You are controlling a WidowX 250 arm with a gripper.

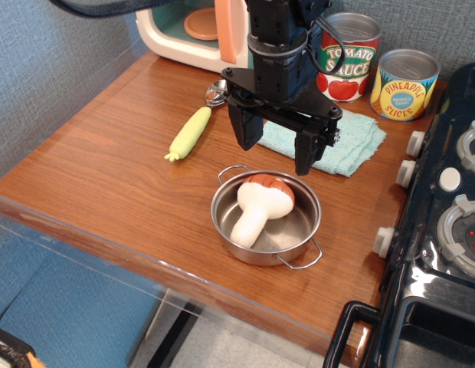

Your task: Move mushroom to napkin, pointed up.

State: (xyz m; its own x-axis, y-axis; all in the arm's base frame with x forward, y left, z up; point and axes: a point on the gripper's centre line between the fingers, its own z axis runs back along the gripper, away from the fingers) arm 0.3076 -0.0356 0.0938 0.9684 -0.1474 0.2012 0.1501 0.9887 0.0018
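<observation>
On the wooden counter point(107, 184), items as follows.

Steel pot point(306, 198): near the front edge, two wire handles, upright. Contents: the mushroom point(259, 207), lying on its side, reddish-brown cap toward the back rim, cream stem running down and forward-left toward the near wall. Long axis roughly diagonal, back-right to front-left; nothing else in the pot.

Gripper point(272, 150): black, pointing down, jaws spread wide with nothing between them. It hangs above the pot's back rim, just behind and above the cap. The mushroom lies below and slightly forward of the jaws. The line between the two fingers appears to run roughly across the stem's axis, though the exact angle cannot be read. Judgement: a descent with a small forward shift would bring the fingers either side of the cap or upper stem.

Napkin point(352, 146): teal terry cloth, flat, behind the pot and partly hidden by the gripper. Nothing rests on its visible part. Destination not yet reached.

Metal spoon point(190, 132): pale green-yellow handle, left of the pot, well apart.

Two cans point(379, 69): tomato sauce and pineapple slices, at the back wall behind the napkin.

Stove point(452, 230): dark, at the right edge.
</observation>
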